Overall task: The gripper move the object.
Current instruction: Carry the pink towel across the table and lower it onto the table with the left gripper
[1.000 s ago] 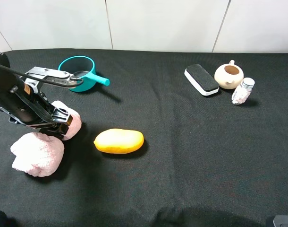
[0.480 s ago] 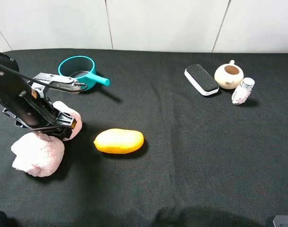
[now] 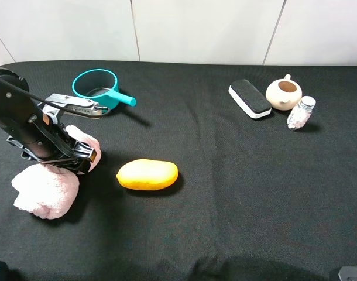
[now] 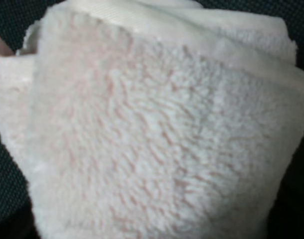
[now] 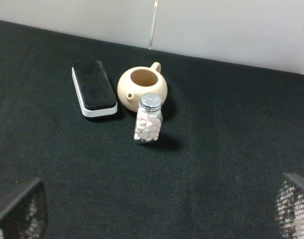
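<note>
Bench [image 3: 237, 199]: black cloth, items well spread. My left arm stands over the left part of it; my right arm is well apart on the other side. The object [image 3: 45, 190] lies on the bench at the left, directly under my left end effector [image 3: 79, 159]. It is a pink plush piece in two lumps: the near lump [image 3: 41, 196] towards the front edge, the far lump [image 3: 92, 143] further back and towards the mango [image 3: 147, 174]. Its long axis therefore runs on a diagonal, and my left end effector sits across the middle of that axis, between the lumps. The link joining them is hidden by my arm. In the left wrist view the plush fills most of the picture, so the object [image 4: 157, 129] is right against me. Left jaws stand wide; no hold on the plush can be confirmed. My right end effector [image 5: 154, 214] is also spread wide and empty, far from the object. Judgement: the left arm is the nearer and should make the move.
</note>
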`<state>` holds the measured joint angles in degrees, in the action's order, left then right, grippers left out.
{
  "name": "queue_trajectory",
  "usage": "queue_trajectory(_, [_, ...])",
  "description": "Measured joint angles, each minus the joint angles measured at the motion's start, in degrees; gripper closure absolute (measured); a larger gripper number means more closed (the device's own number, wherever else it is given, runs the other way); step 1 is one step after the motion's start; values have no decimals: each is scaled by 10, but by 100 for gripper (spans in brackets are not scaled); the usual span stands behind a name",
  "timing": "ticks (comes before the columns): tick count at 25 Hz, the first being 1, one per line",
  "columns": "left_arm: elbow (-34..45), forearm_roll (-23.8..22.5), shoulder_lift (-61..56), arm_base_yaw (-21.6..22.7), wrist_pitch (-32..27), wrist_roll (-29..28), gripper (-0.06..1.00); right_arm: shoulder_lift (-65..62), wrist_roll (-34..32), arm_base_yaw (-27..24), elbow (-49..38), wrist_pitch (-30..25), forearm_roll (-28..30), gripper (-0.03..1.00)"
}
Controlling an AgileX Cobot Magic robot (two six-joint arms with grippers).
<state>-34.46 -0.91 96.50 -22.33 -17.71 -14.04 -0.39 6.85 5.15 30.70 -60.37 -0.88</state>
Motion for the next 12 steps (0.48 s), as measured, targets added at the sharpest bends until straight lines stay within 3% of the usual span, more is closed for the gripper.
queue_trajectory(7, [0, 0, 0, 0, 3, -1, 19, 0, 0, 0, 0, 0, 0, 27])
queue_trajectory(12, [0, 0, 0, 0, 5, -4, 30, 0, 0, 0, 0, 0, 0, 27])
